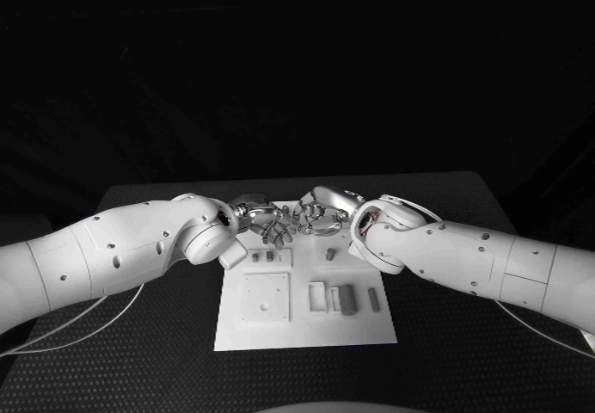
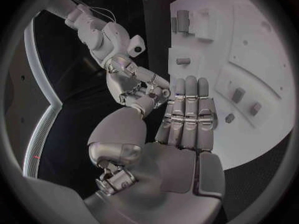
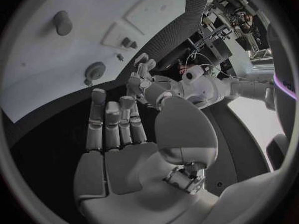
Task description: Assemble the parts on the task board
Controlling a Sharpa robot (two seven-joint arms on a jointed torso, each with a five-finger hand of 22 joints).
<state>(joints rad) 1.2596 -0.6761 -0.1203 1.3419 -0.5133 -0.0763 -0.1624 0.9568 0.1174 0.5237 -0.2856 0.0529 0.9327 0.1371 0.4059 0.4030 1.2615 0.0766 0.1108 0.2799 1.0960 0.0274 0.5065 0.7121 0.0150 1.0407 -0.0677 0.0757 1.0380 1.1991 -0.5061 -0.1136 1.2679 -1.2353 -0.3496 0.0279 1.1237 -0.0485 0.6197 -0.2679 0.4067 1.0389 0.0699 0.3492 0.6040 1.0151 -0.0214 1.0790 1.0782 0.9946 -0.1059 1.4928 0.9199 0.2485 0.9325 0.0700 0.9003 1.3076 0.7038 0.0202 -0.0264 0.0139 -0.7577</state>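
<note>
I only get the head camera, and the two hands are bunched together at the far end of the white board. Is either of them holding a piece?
Observer: Not the left one. Its wrist view shows the left hand with its fingers straight, side by side, and its palm bare.
Operator: And the right one?
Observer: It is empty too. In its own wrist view the right hand has its fingers stretched out, with nothing between them.
Operator: Is anything on the board near them that I can't make out?
Observer: Yes. The right wrist view shows a round part standing near the edge of the board, beyond the fingertips.
</note>
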